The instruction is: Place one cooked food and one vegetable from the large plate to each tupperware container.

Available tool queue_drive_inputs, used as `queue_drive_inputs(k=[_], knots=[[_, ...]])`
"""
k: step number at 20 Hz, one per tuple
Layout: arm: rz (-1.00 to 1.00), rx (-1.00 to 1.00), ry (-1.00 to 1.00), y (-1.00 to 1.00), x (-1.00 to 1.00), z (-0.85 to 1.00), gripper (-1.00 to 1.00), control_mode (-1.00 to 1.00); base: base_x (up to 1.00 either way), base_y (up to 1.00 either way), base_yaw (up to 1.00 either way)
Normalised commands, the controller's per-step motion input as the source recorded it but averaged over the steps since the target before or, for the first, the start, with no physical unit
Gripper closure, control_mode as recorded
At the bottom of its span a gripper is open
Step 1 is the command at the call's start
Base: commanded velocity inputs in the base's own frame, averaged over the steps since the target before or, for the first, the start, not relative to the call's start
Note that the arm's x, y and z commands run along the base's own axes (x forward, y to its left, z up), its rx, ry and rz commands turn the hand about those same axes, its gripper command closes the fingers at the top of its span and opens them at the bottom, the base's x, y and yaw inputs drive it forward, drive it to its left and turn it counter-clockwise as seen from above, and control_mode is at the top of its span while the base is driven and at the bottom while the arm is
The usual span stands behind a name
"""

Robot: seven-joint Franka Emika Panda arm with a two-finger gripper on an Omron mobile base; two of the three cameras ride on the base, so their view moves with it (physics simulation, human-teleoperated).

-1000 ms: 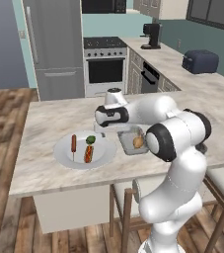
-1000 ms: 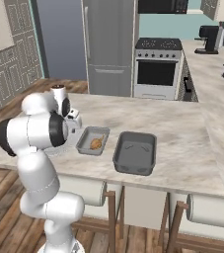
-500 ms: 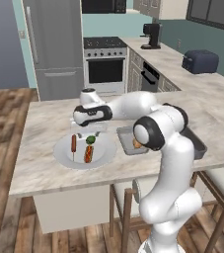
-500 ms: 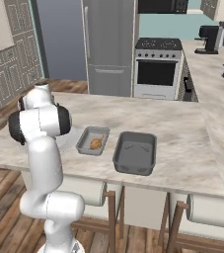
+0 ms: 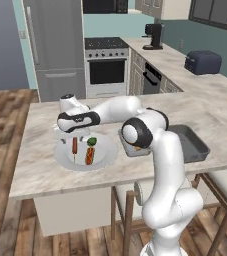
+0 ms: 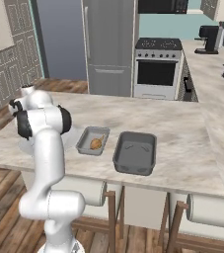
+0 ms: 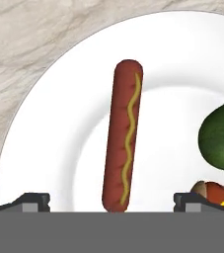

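Note:
The large plate (image 5: 104, 158) lies on the island counter, left of the trays. On it are a reddish-brown sausage on a stick (image 5: 74, 145), a hot dog in a bun (image 5: 89, 156) and a dark-green vegetable (image 5: 91, 142). My gripper (image 5: 68, 135) hangs open just above the plate's left part. In the hand view the sausage (image 7: 125, 136) runs lengthwise between the open fingertips (image 7: 30, 200), the green vegetable (image 7: 222, 134) and the hot dog (image 7: 213, 190) to its right. The light grey tupperware container (image 6: 84, 148) holds a tan onion (image 6: 96, 144). The dark grey container (image 6: 133, 169) beside it holds nothing.
The arm stretches across the counter over the light tray, hiding most of it in the left base view. Stools stand under the counter's front edge. A stove, a fridge, a toaster (image 5: 202, 61) and a coffee machine (image 5: 154, 36) stand far behind.
The arm has swung left from the light tray to above the plate. The gripper has stayed open, and the onion stays in the light tray.

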Motion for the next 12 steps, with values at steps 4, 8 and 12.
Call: queue_drive_inputs(k=[4, 8, 12], knots=[[0.0, -0.03, 0.0, -0.09, 0.0, -0.37, -1.0, -1.0, 0.0, 0.0, 0.0], [0.0, 0.0, 0.0, -0.29, 0.0, -0.35, -1.0, -1.0, 0.0, 0.0, 0.0], [0.0, 0.0, 0.0, -0.22, 0.0, -0.19, -1.0, -1.0, 0.0, 0.0, 0.0]])
